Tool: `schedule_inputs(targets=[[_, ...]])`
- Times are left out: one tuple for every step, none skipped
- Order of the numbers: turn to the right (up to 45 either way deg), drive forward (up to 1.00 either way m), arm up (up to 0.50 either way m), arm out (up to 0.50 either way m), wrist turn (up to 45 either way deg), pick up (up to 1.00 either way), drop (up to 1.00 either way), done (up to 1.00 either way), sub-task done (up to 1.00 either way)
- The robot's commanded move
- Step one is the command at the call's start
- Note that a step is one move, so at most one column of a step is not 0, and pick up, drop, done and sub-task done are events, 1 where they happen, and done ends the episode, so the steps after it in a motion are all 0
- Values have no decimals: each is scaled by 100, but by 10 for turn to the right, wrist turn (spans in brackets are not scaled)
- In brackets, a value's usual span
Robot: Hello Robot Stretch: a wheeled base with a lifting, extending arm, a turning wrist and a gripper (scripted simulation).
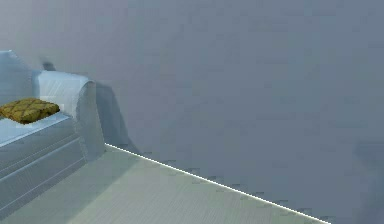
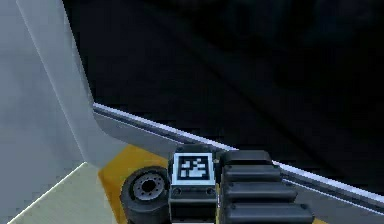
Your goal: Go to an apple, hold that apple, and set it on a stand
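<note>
At the arm side view's bottom edge the arm [image 2: 255, 190] rises as a dark ribbed bar, with one white square with black marks [image 2: 192, 167] at its end. Left of that square sits the gripper [image 2: 145, 192], a dark round body with a yellow part [image 2: 128, 163] behind it. Its far end cannot be made out, so I cannot tell whether it holds anything.
A pale blue sofa [image 1: 60, 125] stands at the forward view's left, with an ochre patterned cushion [image 1: 28, 110] on its seat. A grey wall [image 1: 250, 80] meets the pale floor [image 1: 130, 195] close ahead. A large dark panel [image 2: 230, 70] with a light frame stands beyond the arm.
</note>
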Motion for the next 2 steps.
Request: schedule_inputs(targets=[[0,0,0,18,0,0,0,0,0],[0,0,0,0,450,0,0,0,0]])
